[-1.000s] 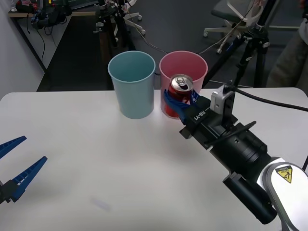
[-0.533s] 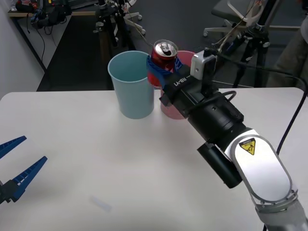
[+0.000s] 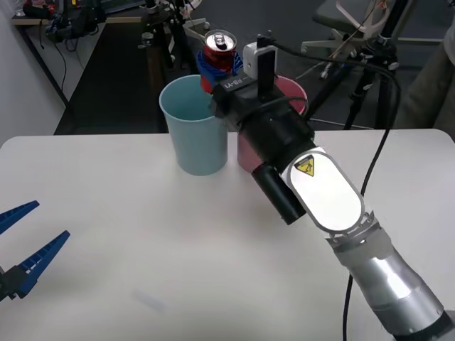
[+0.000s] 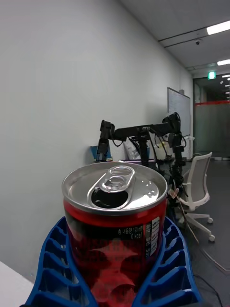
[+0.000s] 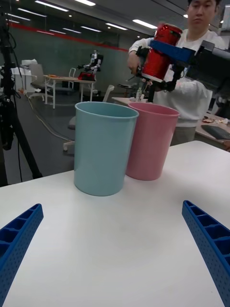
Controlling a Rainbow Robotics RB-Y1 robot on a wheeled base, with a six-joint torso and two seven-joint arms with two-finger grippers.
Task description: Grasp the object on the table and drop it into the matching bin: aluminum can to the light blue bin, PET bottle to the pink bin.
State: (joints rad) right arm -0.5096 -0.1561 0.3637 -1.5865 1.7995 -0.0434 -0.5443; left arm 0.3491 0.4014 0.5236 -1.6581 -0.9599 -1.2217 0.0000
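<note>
Two buckets stand touching at twelve o'clock on the table [image 3: 106,213], and we have the aluminum can [image 3: 219,48] up in the air above them. We see the right gripper [image 3: 213,67] clamped on the can's red body, blue ribbed fingers [image 4: 167,268] hugging both sides, silver lid and pull tab up. From the front the can hangs over the far rim of the light blue bin [image 3: 195,124], towards its one o'clock edge, right where that bin meets the pink bin [image 3: 291,92].

That is our worry. We judge the can sits close to the shared rims, so a release here could clip the blue lip and bounce outward, or tip across into the pink one. The can looks slightly tilted in the left wrist view, and a thin, smooth metal cylinder would likely glance off hard plastic rather than settle. Both bins look light, tall and tapering downward, so a nudge from the arm's bulky black wrist could, we think, topple one.

Surfaces: glossy white tabletop, matte smooth plastic bins with rolled rims, brushed silver can top already opened at the mouth.

Down at eight o'clock our left gripper [image 3: 25,245] waits high over the table, its fingers spread well apart, holding nothing.
</note>
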